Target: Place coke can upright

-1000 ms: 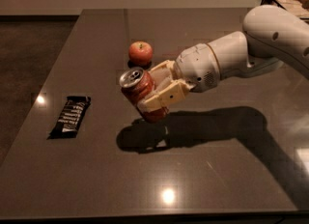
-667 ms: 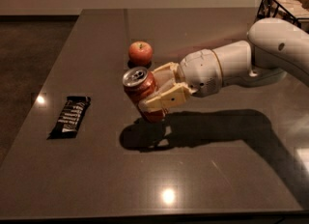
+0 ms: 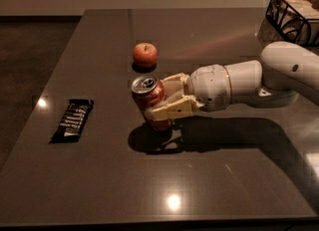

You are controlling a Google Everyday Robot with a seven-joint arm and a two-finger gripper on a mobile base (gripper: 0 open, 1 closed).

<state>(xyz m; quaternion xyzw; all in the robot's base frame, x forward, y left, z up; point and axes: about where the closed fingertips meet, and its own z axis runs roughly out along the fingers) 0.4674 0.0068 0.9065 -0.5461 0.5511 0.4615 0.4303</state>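
Note:
The coke can [image 3: 147, 97] is red with a silver top and sits in the middle of the dark table [image 3: 99, 175]. It leans a little to the left, its top facing up and left, its base at or just above the surface. My gripper [image 3: 160, 103] comes in from the right and is shut on the can, one cream finger [image 3: 169, 111] across its front and the other behind it. The white arm [image 3: 249, 83] stretches off to the right edge.
A red apple [image 3: 145, 54] stands just behind the can. A black snack bar [image 3: 73, 119] lies at the left of the table. A black wire basket [image 3: 294, 16] stands at the back right corner. The table's left edge runs diagonally beside a dark floor.
The arm has lowered and shifted slightly, bringing the can down toward the table. The can stays in the grip. The apple and the snack bar have not moved.

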